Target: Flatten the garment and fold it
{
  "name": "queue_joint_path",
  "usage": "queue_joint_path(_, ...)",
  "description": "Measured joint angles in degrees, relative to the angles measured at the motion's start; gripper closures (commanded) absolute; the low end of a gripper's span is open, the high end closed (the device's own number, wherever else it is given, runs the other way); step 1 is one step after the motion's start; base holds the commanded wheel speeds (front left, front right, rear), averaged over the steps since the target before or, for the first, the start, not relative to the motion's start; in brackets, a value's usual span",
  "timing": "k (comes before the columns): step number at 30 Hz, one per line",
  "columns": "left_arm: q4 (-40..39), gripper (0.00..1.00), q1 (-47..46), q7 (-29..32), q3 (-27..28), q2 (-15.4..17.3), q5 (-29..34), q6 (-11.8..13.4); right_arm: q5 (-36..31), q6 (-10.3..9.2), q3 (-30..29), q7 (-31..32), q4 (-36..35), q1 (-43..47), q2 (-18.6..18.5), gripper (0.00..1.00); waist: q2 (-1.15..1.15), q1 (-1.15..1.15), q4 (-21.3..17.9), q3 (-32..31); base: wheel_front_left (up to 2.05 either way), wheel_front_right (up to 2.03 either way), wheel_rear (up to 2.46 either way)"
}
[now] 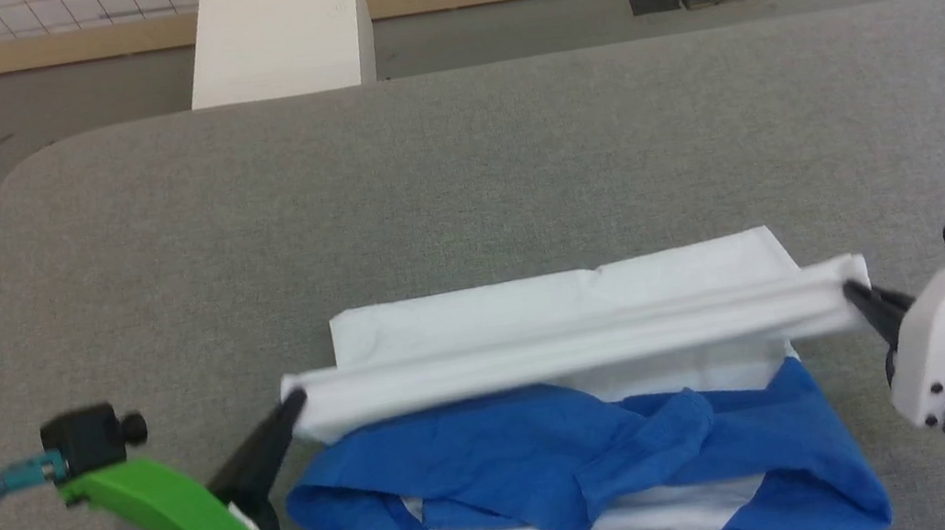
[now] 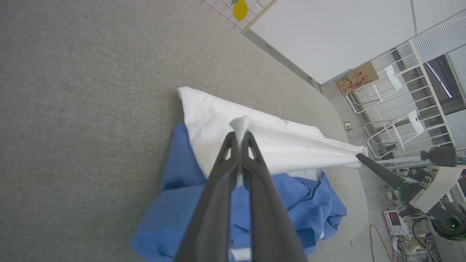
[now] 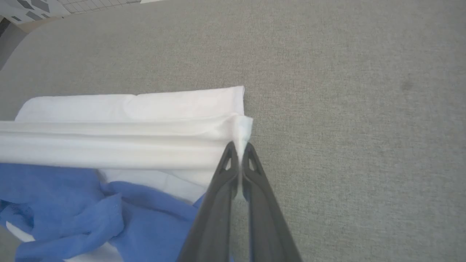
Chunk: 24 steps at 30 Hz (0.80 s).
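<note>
Two tools, left gripper [image 1: 296, 403] and right gripper [image 1: 852, 290], each clenched on one end of a raised white fold of the garment [image 1: 575, 338], well apart from the white box [image 1: 278, 29]. We judge a fold under way (blue sleeves bunched on its far side from the box); next, carry both ends over them evenly.
</note>
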Motion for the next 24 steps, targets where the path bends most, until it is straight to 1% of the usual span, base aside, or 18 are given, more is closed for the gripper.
queue_joint_path(10,-1.12,1.00,10.04,-0.67,-0.02,-2.01,-2.89,1.82,0.59,0.00,-1.87,3.39,-3.23,11.62,2.03,1.00,0.00,0.00,-0.15,-0.59,0.00,0.00,0.00)
queue_joint_path(14,0.49,1.00,12.07,-0.19,-0.85,-1.92,-3.12,2.93,0.14,0.00,-2.09,3.90,-3.44,14.08,2.64,1.00,0.00,0.00,-0.48,-0.84,0.00,0.00,0.00)
queue_joint_path(17,2.26,1.00,12.61,0.47,-1.69,-1.63,-2.46,3.99,-0.54,0.01,-1.91,4.16,-3.20,15.21,2.82,1.00,0.00,0.00,-0.55,-1.18,0.00,0.00,0.00)
queue_joint_path(19,3.49,1.00,12.82,0.73,-2.50,-1.10,-0.79,4.81,-0.59,0.01,-1.82,4.20,-2.72,15.85,2.85,1.00,0.00,0.00,-0.55,-1.42,0.00,0.00,0.00)
queue_joint_path(24,7.36,1.00,12.67,0.67,-4.35,-0.54,2.48,5.82,-1.07,0.02,-0.89,4.17,-0.69,17.58,2.58,1.00,0.00,0.00,-0.35,-2.10,0.00,0.00,0.00)
